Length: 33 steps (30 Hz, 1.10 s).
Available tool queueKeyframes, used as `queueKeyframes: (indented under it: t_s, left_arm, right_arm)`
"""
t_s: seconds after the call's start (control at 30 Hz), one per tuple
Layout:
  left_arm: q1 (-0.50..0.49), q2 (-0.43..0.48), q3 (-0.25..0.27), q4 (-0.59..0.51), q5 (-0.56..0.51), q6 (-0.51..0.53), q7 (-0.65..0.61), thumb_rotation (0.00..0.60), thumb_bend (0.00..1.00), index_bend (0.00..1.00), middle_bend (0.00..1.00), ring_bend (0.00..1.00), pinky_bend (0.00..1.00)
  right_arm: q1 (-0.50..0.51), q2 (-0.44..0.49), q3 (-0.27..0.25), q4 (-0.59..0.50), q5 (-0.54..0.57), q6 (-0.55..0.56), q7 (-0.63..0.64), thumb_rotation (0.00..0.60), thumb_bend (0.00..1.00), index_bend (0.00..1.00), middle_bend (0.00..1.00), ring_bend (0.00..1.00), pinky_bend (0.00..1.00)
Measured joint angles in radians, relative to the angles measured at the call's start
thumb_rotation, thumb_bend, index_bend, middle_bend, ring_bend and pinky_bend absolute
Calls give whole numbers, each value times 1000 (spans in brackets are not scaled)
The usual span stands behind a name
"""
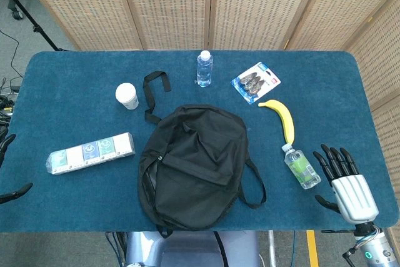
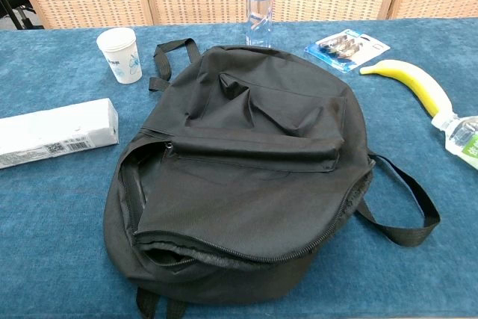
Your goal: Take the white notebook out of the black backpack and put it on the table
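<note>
In the head view, a dark blue cloth covers the tabletop (image 1: 75, 85), and woven folding screens (image 1: 187, 4) stand behind it. The black backpack (image 1: 197, 167) lies flat near the front edge, in the middle, with its straps spread to the sides. Around it are a white paper cup (image 1: 127, 95), a clear water bottle (image 1: 204, 69) standing upright, a blister pack (image 1: 255, 82), a banana (image 1: 281, 119) and a small bottle with a green label (image 1: 300, 166) lying on its side. A long flat box (image 1: 92, 152) lies at the left. The right hand (image 1: 344, 181) hovers over the right front corner, fingers straight and apart, holding nothing. Of the left hand (image 1: 9, 167) only dark fingertips show at the left edge; it is spread.

In the chest view, the backpack (image 2: 246, 177) fills the frame. Its main zipper is open along the front edge, and the opening gapes a little, but the inside is dark and the white notebook is not visible there. The cup (image 2: 120, 54), the box (image 2: 56, 132), the water bottle (image 2: 258, 5), the blister pack (image 2: 346, 48) and the banana (image 2: 414, 84) stand or lie behind and beside it.
</note>
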Motion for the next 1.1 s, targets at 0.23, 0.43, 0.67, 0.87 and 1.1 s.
queueKeyframes:
  t_s: [0.23,0.43,0.67,0.87,1.1]
  left_arm:
    - [0,-3,-4,-1,-5,-3,12,600,122,0,0,0,0]
    - [-3,-7,-7,-2,-16,-15,19,600,127,0,0,0,0]
    - [-4,-9,-11,0,-24,-20,22,600,130,0,0,0,0]
    - [-5,-10,-15,2,-34,-29,27,600,133,0,0,0,0]
    - [-7,-7,-20,7,-47,-39,13,600,136,0,0,0,0]
  right_arm:
    - [17,9,-14,9,-74,-5,101,600,0,0,0,0,0]
    - [53,4,-41,-7,-182,-19,176,600,0,80,2,0,0]
    - [195,-23,-62,-41,-311,-135,356,600,0,171,68,0,24]
    - [306,-89,-58,-76,-375,-283,329,600,0,209,92,0,40]
    - [363,-221,-39,-97,-359,-436,182,600,0,240,104,0,52]
